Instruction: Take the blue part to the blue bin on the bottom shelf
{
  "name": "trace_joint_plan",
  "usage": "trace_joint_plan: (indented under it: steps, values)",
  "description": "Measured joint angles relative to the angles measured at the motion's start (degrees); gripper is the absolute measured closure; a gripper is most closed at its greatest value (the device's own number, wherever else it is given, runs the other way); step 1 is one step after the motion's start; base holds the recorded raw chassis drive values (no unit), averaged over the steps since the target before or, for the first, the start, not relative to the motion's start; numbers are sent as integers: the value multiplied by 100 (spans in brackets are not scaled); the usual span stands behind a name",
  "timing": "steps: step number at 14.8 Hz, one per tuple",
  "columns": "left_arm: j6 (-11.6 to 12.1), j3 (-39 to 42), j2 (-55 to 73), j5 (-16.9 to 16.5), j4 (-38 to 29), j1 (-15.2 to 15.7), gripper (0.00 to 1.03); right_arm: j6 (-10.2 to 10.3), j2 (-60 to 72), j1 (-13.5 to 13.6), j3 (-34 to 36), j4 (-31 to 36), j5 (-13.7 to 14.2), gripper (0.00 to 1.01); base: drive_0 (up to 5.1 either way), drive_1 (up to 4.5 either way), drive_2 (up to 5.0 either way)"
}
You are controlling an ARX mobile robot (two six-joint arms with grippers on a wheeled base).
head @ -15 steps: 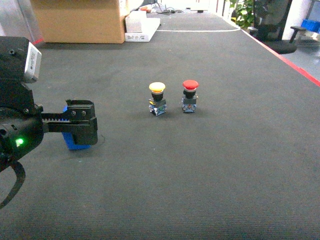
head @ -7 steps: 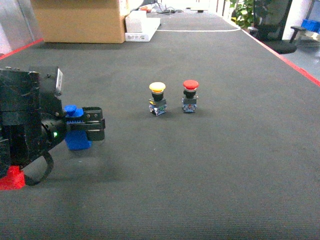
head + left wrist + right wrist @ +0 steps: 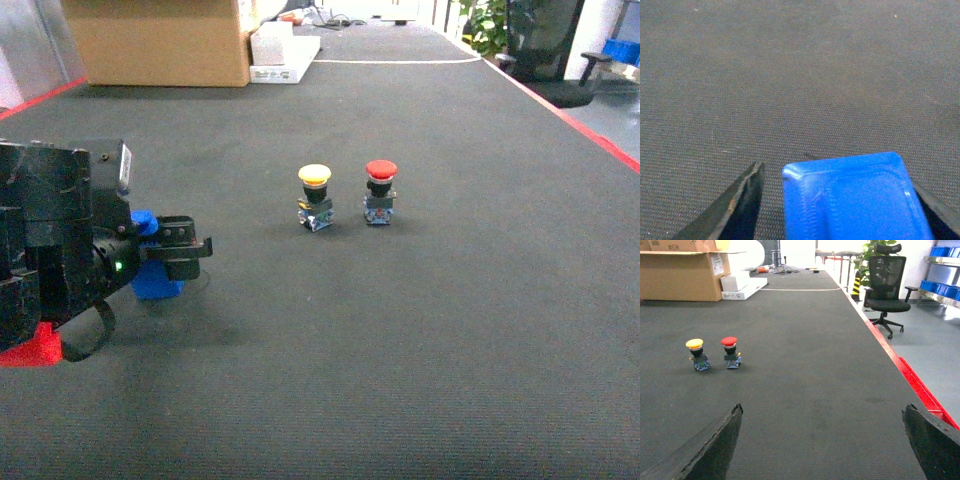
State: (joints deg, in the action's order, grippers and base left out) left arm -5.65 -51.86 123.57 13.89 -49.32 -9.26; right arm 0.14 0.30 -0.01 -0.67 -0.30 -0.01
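Note:
The blue part (image 3: 155, 281) stands on the dark mat at the left. My left gripper (image 3: 188, 246) reaches around it from the left. In the left wrist view the blue part (image 3: 855, 200) fills the space between the fingers. A narrow gap shows beside the left finger (image 3: 742, 205), and the right finger (image 3: 940, 212) sits at the part's edge. The left gripper (image 3: 837, 175) is open and is not clamped on the part. My right gripper (image 3: 822, 415) is open wide over bare mat and does not show in the head view. Blue crates on a shelf are in view at the top right.
A yellow push button (image 3: 314, 196) and a red push button (image 3: 380, 191) stand mid-mat. A red patch shows on my left arm. A cardboard box (image 3: 160, 40) sits at the far left. The mat's red edge (image 3: 910, 375), an office chair (image 3: 885, 285) and blue crates (image 3: 942, 287) are to the right.
My left arm has swung in and turned at the wrist. Its gripper has settled lower around the blue part with the fingers closer together. The part and both buttons have not moved.

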Motion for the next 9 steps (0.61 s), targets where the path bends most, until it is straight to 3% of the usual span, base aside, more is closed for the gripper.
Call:
trace_joint_plan:
  steps: [1, 2, 7, 9]
  values:
    - [-2, 0, 0, -24, -11, 35, 48, 0, 0, 0, 0, 2, -2, 3, 0, 0, 0]
    - [-7, 0, 0, -48, -11, 48, 56, 0, 0, 0, 0, 2, 0, 3, 0, 0, 0]
    - [-55, 643, -549, -138, -149, -42, 58, 0, 0, 0, 0, 0, 0, 3, 0, 0, 0]
    - [-369, 1580, -1847, -28, 205, -205, 58, 0, 0, 0, 0, 2, -2, 3, 0, 0, 0]
